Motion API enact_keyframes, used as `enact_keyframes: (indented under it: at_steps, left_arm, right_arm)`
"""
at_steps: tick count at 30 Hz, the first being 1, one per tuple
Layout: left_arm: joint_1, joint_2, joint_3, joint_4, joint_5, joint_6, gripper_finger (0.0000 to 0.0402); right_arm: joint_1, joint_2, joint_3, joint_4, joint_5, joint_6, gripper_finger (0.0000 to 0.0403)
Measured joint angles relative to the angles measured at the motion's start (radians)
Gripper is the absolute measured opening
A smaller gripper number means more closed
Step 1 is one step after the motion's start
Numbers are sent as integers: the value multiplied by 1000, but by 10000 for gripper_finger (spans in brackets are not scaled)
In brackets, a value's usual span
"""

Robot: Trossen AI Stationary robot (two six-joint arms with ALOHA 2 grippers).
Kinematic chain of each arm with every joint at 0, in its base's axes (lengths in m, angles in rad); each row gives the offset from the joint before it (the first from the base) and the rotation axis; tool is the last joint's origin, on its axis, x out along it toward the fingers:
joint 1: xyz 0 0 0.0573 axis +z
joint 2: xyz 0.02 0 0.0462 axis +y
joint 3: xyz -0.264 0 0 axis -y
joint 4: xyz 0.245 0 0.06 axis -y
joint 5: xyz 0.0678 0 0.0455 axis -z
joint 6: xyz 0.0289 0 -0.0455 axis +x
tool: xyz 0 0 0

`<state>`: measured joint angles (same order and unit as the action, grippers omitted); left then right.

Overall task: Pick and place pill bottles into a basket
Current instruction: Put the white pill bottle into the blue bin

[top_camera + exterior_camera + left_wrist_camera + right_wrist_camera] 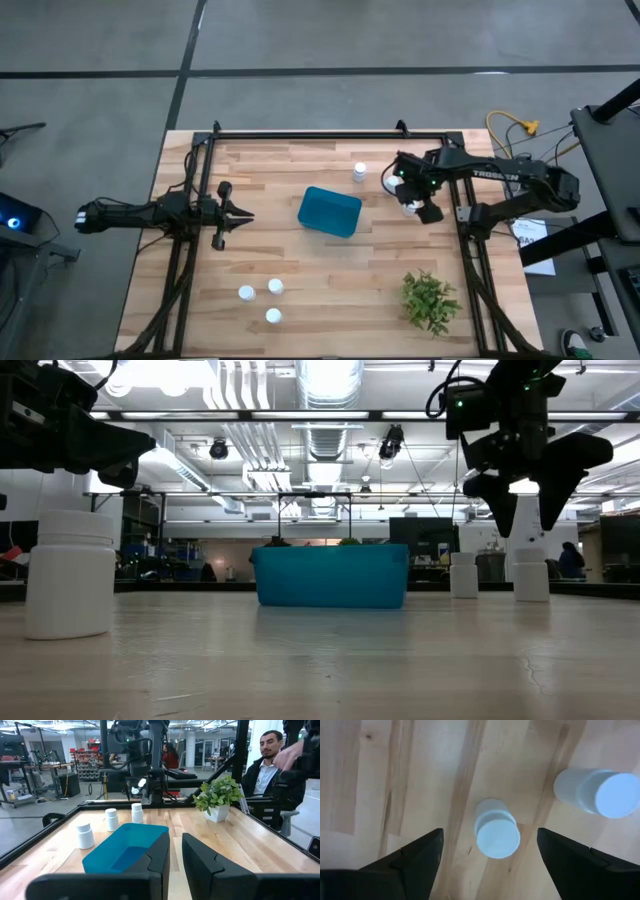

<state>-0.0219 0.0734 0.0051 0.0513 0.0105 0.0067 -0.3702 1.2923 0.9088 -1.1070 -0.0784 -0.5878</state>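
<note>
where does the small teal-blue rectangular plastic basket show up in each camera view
High view: teal-blue rectangular basket at table centre.
Low view: centre, standing on the table.
Left wrist view: just beyond that arm's own fingers.
Right wrist view: not in it.
Shared landmark: the white cylindrical pill bottle near it.

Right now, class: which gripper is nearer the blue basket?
Left. The left gripper waits just beside the basket; the right gripper hangs farther off, open above a pill bottle.
</note>
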Motion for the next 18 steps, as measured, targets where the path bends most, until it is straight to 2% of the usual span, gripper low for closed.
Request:
enact_keyframes:
  at_steps: [9, 18]
  left_arm:
    - [0, 0, 0, 0, 0, 0, 33]
    - [0, 0, 0, 0, 0, 0, 33]
  right_arm:
    - [-1, 50, -27, 56, -1, 37, 299]
    - [-3, 24, -109, 115, -4, 44, 306]
